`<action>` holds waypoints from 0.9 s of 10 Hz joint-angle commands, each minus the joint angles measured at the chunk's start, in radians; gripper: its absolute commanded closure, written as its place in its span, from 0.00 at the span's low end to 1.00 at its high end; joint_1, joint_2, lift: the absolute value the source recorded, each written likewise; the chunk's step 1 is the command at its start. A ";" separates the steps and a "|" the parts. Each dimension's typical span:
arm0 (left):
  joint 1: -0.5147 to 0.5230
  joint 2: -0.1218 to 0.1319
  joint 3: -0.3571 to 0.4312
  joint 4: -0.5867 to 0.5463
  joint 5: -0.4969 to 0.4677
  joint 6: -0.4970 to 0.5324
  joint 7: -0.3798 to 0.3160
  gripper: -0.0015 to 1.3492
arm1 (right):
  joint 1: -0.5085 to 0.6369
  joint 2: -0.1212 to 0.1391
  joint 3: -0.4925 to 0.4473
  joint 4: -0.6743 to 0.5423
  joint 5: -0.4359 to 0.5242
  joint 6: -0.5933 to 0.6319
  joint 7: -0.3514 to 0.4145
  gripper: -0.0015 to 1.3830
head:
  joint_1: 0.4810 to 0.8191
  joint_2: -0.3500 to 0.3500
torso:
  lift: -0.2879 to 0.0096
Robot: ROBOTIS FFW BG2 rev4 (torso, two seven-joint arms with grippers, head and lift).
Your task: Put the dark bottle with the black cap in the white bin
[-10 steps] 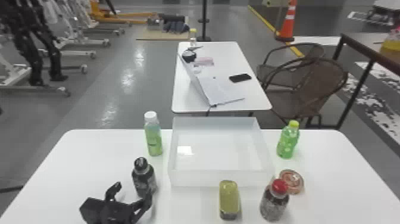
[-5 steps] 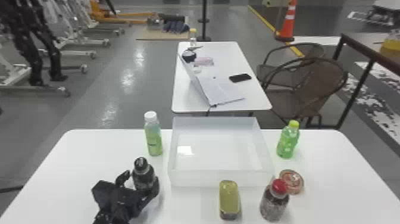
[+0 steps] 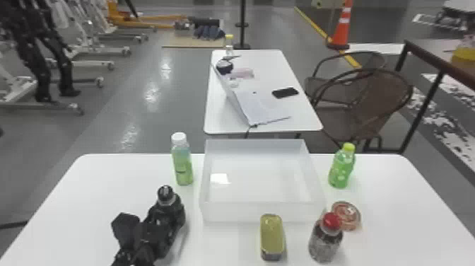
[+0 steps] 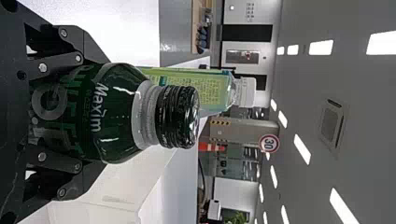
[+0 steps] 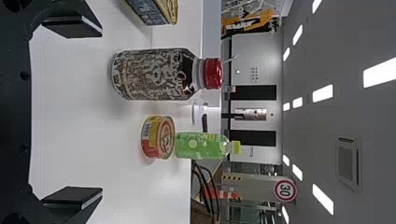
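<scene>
In the head view my left gripper (image 3: pixel 164 221) is around the dark bottle (image 3: pixel 166 198), which stands upright on the table, left of the white bin (image 3: pixel 263 212). The left wrist view has the dark bottle (image 4: pixel 119 114) with its black cap up, gripped by my left gripper (image 4: pixel 100 113), one finger against each side; its lower body lies deep between them. The bin's pale wall (image 4: pixel 116 196) is beside it. My right gripper (image 5: pixel 100 112) is parked and open, with nothing between its fingers, facing the red-capped bottle.
A white-capped green bottle (image 3: pixel 182 164) stands close behind the dark bottle, left of the bin. In front of the bin are a yellow-topped tin (image 3: pixel 272 233) and a red-capped bottle (image 3: pixel 326 240); right of it, a round can (image 3: pixel 346 215) and a green bottle (image 3: pixel 341 169).
My left gripper has moved forward and right to the dark bottle, and its fingers have come together from open onto the bottle. The other bottles and the bin have stayed put.
</scene>
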 commanded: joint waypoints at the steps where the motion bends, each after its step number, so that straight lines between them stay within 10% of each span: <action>1: 0.009 -0.003 -0.003 -0.027 -0.001 -0.002 0.002 0.66 | 0.000 0.000 0.000 0.000 -0.002 0.000 0.000 0.07 | 0.20 0.50 | 0.63; 5: 0.131 -0.003 -0.066 -0.495 0.106 0.192 0.038 0.66 | 0.000 0.000 0.000 -0.002 -0.002 0.001 0.000 0.07 | 0.20 0.50 | 0.63; 9: -0.023 0.006 -0.310 -0.461 0.422 0.312 -0.012 0.66 | -0.009 0.000 0.000 0.005 0.000 0.001 0.000 0.07 | 0.20 0.50 | 0.63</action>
